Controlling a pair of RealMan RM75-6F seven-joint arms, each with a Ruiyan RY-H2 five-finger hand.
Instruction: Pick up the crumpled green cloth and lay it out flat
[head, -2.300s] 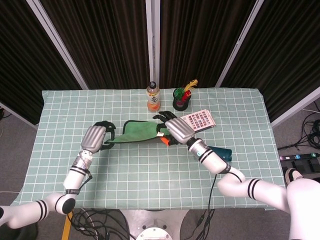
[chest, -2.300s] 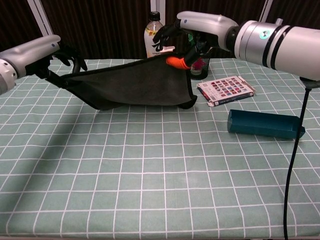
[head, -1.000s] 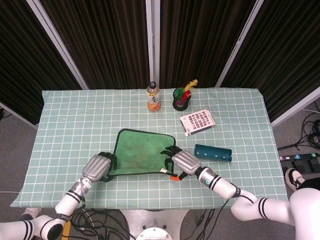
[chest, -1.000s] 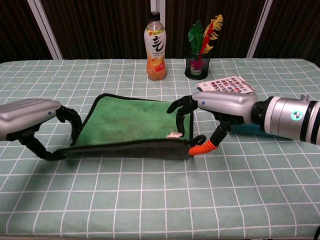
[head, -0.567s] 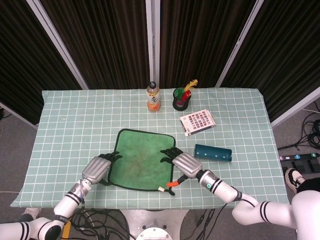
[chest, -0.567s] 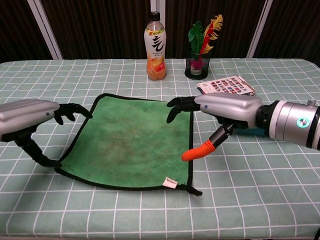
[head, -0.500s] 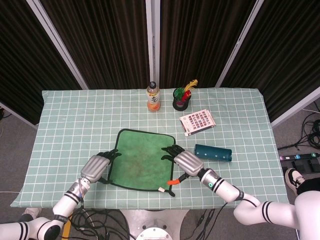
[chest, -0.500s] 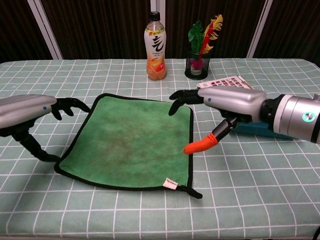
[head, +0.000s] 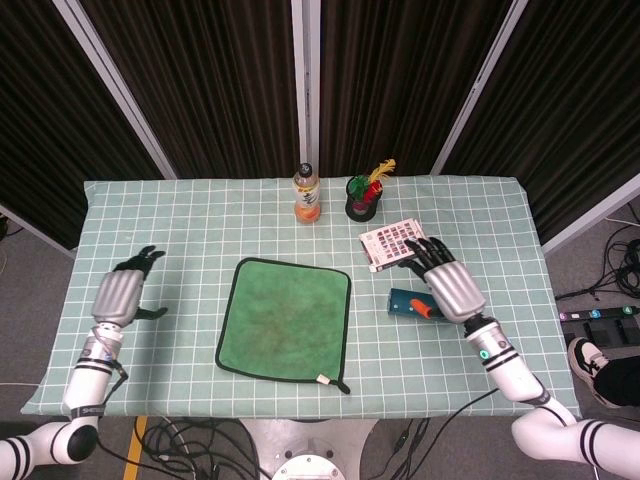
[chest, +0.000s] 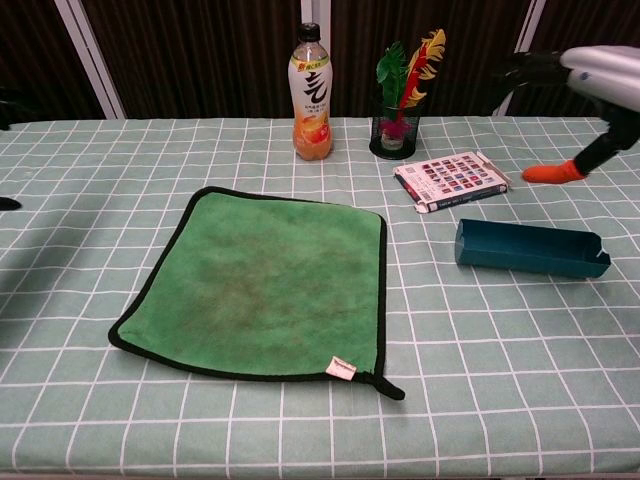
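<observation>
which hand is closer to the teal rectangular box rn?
Right. The right hand hovers directly over the teal rectangular box; the left hand is far across the table, beyond the flat green cloth.

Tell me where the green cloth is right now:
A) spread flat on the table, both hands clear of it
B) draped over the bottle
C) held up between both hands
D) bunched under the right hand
A: the green cloth lies flat, with the left hand and right hand apart from it.

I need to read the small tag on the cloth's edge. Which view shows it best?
The chest view: the tag sits close to the camera on the cloth's near edge, clearly white against the dark border. In the head view it is only a tiny pale speck, too small to read.
</observation>
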